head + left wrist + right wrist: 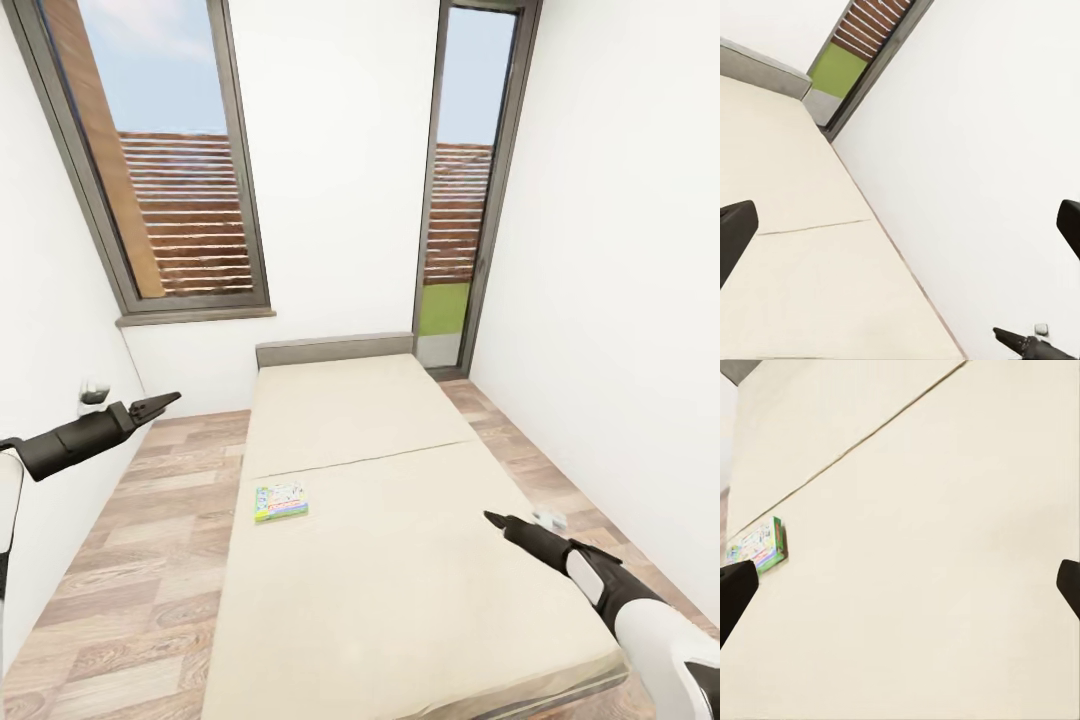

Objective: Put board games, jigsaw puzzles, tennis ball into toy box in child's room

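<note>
Board game (281, 501) flat on bed (400, 600), between both grippers, untouched.

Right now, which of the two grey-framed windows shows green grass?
The tall narrow window reaching the floor, right of the beige bed. The wider window on the left shows brown slats and sky, no grass.

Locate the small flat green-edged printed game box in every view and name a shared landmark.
Head view: small green-edged game box near the beige mattress's left edge.
Left wrist view: not in it.
Right wrist view: at the picture's left edge.
Shared landmark: the mattress seam.
</note>
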### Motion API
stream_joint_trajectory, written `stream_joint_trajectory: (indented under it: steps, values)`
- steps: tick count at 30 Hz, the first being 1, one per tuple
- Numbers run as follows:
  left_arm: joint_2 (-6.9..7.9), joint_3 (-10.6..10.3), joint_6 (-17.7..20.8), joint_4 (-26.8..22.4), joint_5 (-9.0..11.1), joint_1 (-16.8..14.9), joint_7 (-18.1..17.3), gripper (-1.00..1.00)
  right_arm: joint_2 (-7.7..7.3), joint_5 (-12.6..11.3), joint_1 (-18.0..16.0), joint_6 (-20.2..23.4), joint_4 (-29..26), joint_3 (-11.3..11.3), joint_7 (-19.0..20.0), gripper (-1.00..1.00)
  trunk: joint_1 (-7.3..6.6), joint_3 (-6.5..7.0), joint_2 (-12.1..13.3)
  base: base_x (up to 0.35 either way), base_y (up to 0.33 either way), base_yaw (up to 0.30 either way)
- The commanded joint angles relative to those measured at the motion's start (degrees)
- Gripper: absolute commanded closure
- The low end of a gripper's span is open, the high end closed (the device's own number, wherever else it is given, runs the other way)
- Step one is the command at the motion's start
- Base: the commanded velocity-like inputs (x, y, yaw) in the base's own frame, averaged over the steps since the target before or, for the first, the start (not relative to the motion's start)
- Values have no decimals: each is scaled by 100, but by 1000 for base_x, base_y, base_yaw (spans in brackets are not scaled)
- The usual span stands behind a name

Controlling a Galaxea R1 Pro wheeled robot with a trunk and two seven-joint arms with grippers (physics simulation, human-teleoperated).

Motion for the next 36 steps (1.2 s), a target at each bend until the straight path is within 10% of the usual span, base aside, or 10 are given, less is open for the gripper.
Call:
stream_joint_trajectory:
  steps: [1, 9, 19, 36]
  values:
    - [0, 1, 28, 1, -12, -7, -6, -100, -37, -112, -2, 64, -2, -20, 196, -100, 4, -13, -13, 0, 0, 0]
    - [29, -58, 53, 95, -19, -2, 78, -100, -166, -363, 2, 82, 15, -19, 828, -100, 4, -13, -13, 0, 0, 0]
    - [43, -60, -10, 873, -328, 292, 77, -100, -168, -399, 3, 81, 14, -11, 920, -100, 4, -13, -13, 0, 0, -2]
    - [100, -18, 56, 666, -456, 406, 9, -100, -96, -335, 29, 45, 31, 19, 920, -100, 4, 32, -13, 0, 29, -212]
